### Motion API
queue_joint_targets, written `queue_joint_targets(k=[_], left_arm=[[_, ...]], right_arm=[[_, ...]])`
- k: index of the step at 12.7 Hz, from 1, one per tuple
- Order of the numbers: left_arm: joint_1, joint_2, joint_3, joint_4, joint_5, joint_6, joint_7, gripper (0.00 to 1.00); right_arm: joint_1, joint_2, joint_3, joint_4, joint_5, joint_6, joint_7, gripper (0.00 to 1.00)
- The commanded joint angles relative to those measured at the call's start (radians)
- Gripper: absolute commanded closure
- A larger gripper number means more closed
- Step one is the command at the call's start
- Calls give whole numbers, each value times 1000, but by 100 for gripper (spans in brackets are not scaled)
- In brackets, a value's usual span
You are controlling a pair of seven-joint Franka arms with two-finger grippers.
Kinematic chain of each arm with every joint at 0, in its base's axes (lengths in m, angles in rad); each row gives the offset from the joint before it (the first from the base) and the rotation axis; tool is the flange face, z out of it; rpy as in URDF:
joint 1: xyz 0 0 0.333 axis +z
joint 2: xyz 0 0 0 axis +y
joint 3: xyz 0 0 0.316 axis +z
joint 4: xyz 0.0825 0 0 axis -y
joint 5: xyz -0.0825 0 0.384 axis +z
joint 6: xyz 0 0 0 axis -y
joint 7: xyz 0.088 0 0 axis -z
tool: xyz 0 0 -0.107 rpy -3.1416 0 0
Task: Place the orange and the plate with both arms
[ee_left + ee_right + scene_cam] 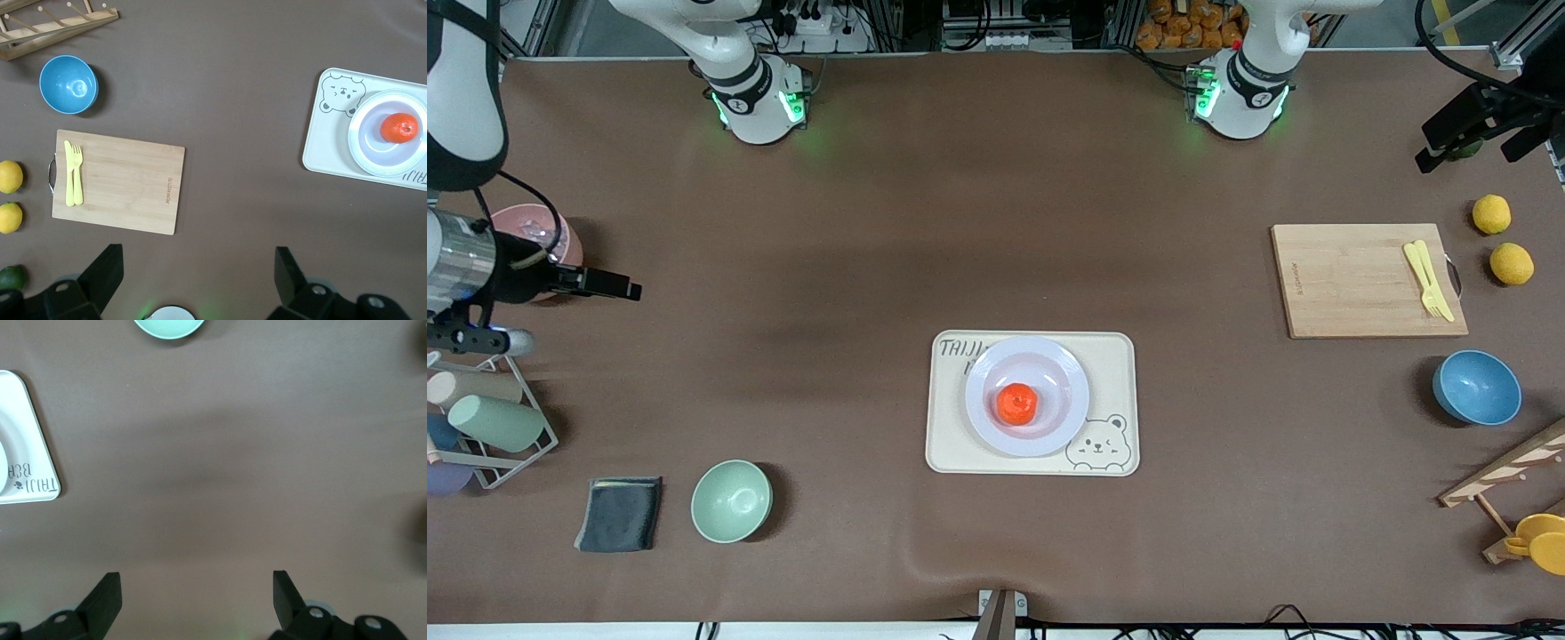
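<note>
We are looking at a brown table [871,267] that is carrying everything. At its middle a cream tray [1116,356] is lying flat, and the plate [1065,418] is sitting on the tray, toward the bases and away from the printed bear. The orange [1016,404] is resting in the middle of the plate.

Toward the left arm's end, a wooden board [1352,280] is lying with a yellow fork and knife [1429,280] on it; two lemons [1491,214] are sitting just beside the board, and a blue bowl [1477,388] is standing nearer to the front camera than the board.

Toward the right arm's end, a green bowl [731,500] is standing beside a dark cloth [619,513], with a wire rack of cups [489,427] near them.

We are seeing the left gripper [197,280] hanging over bare table near the board, its fingers [107,270] standing wide apart and holding nothing. The right gripper [197,600] is hanging over bare table between the tray and that end, its fingers [107,597] also spread apart and empty.
</note>
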Motion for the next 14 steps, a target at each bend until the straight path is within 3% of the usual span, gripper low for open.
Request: queue_joint_targets(k=[1, 6, 14], left_arm=[[7, -19, 3, -21, -21, 13, 25, 0], [7, -18, 3, -18, -21, 13, 26, 0], [11, -18, 6, -14, -26, 15, 25, 0]], right_arm=[[-9, -75, 29, -3, -72, -12, 19, 0], [54, -179, 46, -6, -149, -27, 57, 0], [19, -175, 61, 46, -146, -3, 41, 0]])
